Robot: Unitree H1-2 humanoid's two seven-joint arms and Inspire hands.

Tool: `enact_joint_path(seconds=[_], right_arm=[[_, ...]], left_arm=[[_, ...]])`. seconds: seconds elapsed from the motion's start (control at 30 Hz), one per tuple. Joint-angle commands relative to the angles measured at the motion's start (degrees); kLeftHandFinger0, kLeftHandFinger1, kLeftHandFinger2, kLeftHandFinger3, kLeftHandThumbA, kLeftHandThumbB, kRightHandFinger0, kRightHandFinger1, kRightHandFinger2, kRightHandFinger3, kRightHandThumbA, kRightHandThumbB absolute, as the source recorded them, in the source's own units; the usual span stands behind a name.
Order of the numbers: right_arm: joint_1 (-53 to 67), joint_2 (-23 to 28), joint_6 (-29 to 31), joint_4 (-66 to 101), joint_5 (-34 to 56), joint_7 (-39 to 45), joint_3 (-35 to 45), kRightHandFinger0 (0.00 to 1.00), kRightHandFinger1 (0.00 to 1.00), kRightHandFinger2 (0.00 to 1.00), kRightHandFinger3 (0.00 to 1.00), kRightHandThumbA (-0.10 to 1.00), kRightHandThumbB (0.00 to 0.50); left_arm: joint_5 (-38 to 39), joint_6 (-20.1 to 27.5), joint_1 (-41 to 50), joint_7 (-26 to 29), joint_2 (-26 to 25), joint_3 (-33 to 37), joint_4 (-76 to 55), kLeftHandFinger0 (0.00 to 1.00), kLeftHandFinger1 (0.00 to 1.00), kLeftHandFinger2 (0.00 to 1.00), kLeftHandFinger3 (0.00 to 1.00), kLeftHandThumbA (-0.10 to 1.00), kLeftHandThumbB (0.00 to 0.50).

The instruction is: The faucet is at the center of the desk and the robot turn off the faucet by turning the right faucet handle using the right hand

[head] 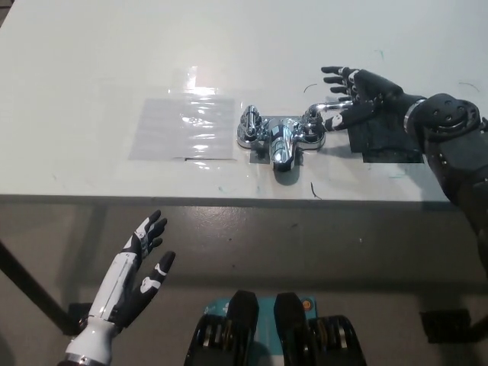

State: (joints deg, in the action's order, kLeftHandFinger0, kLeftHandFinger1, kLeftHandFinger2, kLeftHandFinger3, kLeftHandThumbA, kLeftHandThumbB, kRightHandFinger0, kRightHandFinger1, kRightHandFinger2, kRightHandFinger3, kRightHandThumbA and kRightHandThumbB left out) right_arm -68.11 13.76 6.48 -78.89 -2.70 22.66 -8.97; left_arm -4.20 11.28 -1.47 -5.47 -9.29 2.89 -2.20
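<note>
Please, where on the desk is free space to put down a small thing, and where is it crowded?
Bare: the desk beyond and left of the clear film sheet, and the front strip left of the faucet. Crowded: right of the faucet, where the right hand is at the right handle above the black patch.
</note>
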Motion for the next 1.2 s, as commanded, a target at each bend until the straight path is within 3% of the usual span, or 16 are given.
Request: enact_joint_path(seconds=[0.0, 0.1, 0.2, 0.53, 0.77, 1.07, 1.17], right_arm=[[-1.9, 0.9, 3.1, -0.1, -1.0, -0.8, -0.1, 1.0, 1.0, 1.0, 1.0, 1.0, 0.399], [-2.4, 0.7, 1.7, -0.3, -0.2, 0.0, 1.1, 1.0, 1.0, 1.0, 1.0, 1.0, 0.402], [-2.9, 0.3, 0.1, -0.4, 1.3, 1.7, 2.8, 1.0, 1.0, 1.0, 1.0, 1.0, 0.437], [-4.1, -1.0, -2.3, 0.5, 5.1, 7.4, 9.3, 1.0, 1.0, 1.0, 1.0, 1.0, 0.455], [-4.7, -1.2, -3.0, 0.7, 5.7, 9.4, 11.5, 1.0, 1.0, 1.0, 1.0, 1.0, 0.42], [-4.6, -1.7, -4.0, -0.3, 4.9, 9.0, 11.1, 1.0, 1.0, 1.0, 1.0, 1.0, 0.446], [-4.6, -2.2, -3.8, -0.3, 4.6, 9.1, 10.8, 1.0, 1.0, 1.0, 1.0, 1.0, 0.431]], left_arm=[[-0.3, 1.3, -0.9, -0.6, -0.7, 0.2, -1.7, 1.0, 1.0, 1.0, 1.0, 0.79, 0.211], [-0.4, 1.2, -0.9, -0.7, -0.8, 0.2, -2.0, 1.0, 1.0, 1.0, 1.0, 0.8, 0.21], [-0.1, 1.3, -1.1, -0.9, -0.7, 0.2, -1.8, 1.0, 1.0, 1.0, 1.0, 0.8, 0.214], [-0.3, 1.1, -1.7, -1.3, -0.7, 0.3, -1.8, 1.0, 1.0, 1.0, 1.0, 0.8, 0.216], [0.0, 0.7, -1.6, -1.5, -0.9, 0.2, -1.9, 1.0, 1.0, 1.0, 1.0, 0.78, 0.214], [0.2, 1.1, -1.8, -1.6, -1.1, 0.2, -1.8, 1.0, 1.0, 1.0, 1.0, 0.77, 0.211], [-0.2, 0.9, -1.8, -1.5, -1.2, 0.1, -1.9, 1.0, 1.0, 1.0, 1.0, 0.77, 0.217]])
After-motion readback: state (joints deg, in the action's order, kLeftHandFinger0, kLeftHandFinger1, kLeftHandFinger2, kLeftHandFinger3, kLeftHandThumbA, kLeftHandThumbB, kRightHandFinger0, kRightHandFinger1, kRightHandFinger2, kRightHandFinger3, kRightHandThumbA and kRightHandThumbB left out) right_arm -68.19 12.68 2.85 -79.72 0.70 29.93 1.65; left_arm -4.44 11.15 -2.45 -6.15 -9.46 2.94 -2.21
